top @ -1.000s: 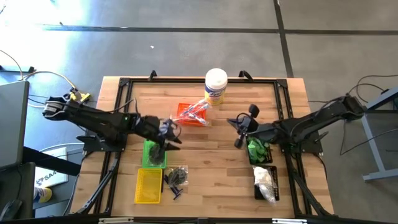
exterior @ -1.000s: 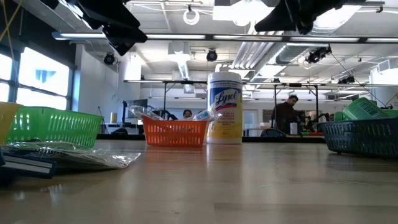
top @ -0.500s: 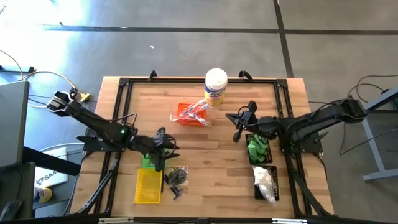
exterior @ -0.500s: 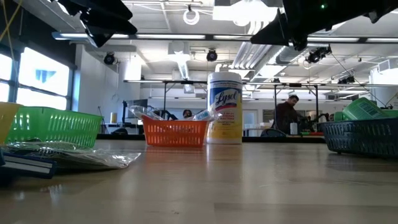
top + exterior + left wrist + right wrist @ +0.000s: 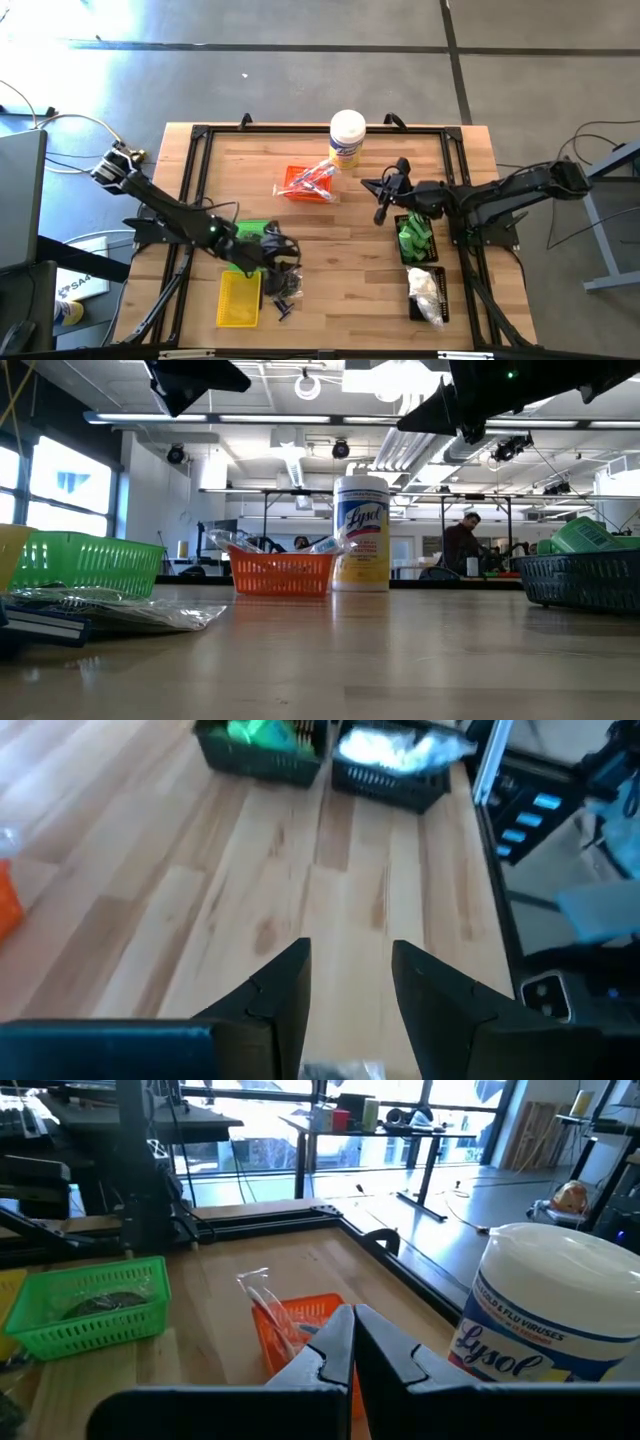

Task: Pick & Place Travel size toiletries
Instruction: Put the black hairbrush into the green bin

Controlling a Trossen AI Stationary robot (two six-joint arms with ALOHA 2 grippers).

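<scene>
Black pieces lie just at six o'clock of the left gripper, its fingers parted and empty; best to descend straight, straddling one piece. Right gripper hangs pinched shut, empty, beside the green bottles.

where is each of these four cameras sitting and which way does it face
High: overhead, straight down on the table; both arms show.
Low: table height, across the boards toward the room; arms overhead.
Left wrist: over bare wood, toward the black trays; own open fingers below.
Right wrist: toward the orange tray; own shut fingers below.
Shared: the Lysol canister shows in low, high and right wrist.
</scene>
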